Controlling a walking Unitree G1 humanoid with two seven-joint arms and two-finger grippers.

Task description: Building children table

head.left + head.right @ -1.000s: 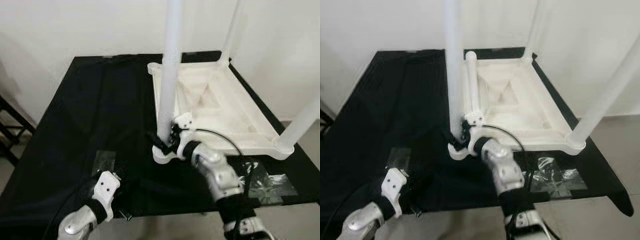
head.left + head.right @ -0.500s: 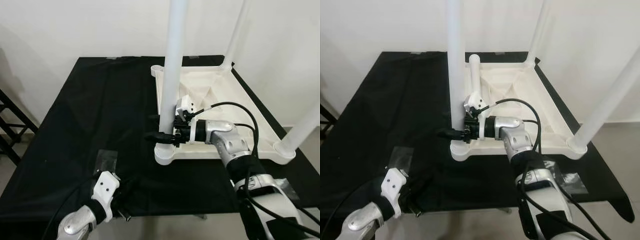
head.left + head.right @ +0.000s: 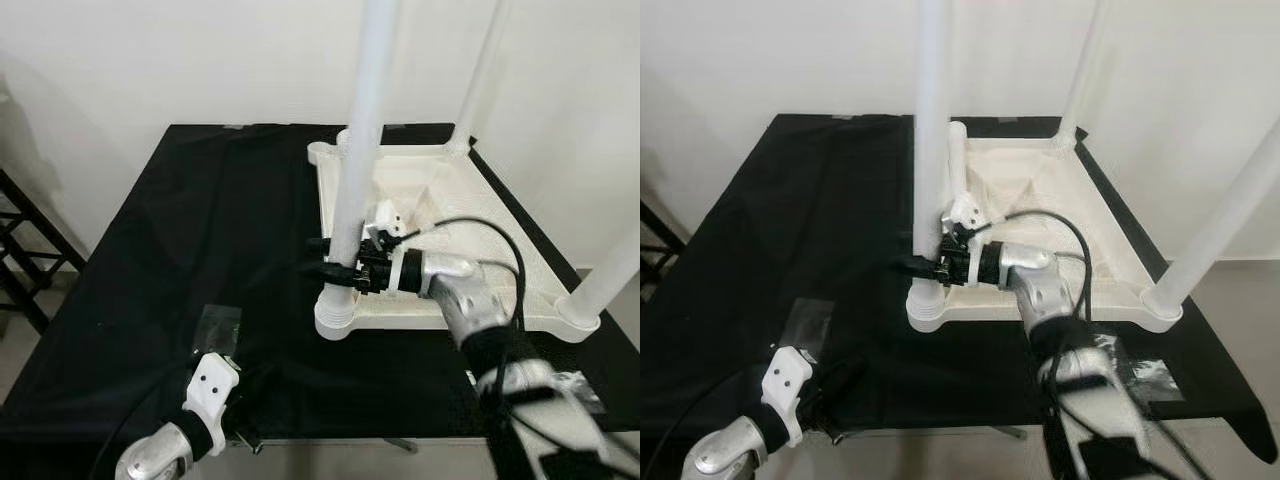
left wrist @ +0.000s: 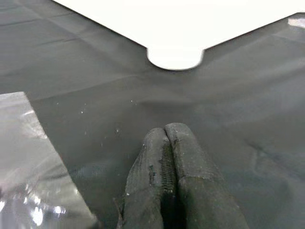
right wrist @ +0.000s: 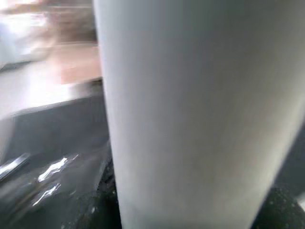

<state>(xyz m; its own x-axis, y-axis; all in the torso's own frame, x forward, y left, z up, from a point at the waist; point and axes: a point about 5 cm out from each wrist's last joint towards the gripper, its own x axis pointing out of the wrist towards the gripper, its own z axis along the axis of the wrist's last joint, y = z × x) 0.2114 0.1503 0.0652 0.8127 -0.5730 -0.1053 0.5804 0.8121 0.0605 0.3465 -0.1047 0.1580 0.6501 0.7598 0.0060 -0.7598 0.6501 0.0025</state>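
Clamping near leg (image 3: 352, 200) w/ right gripper (image 3: 335, 268), jaws round it.
Risk: side pull tilts leg in corner socket (image 3: 338, 312); left gripper (image 4: 167, 157) pressed together, idle over desk (image 3: 180, 240).

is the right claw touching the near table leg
Touching: in the left eye view the right claw is clamped around the near table leg, black fingers against both sides.

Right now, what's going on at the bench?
A white children's table top lies upside down on a black cloth, with legs standing up at its corners. The right end effector is clamped around the near-left leg, just above its corner socket. The left end effector hangs idle and shut over the cloth's near edge, beside a clear plastic bag.
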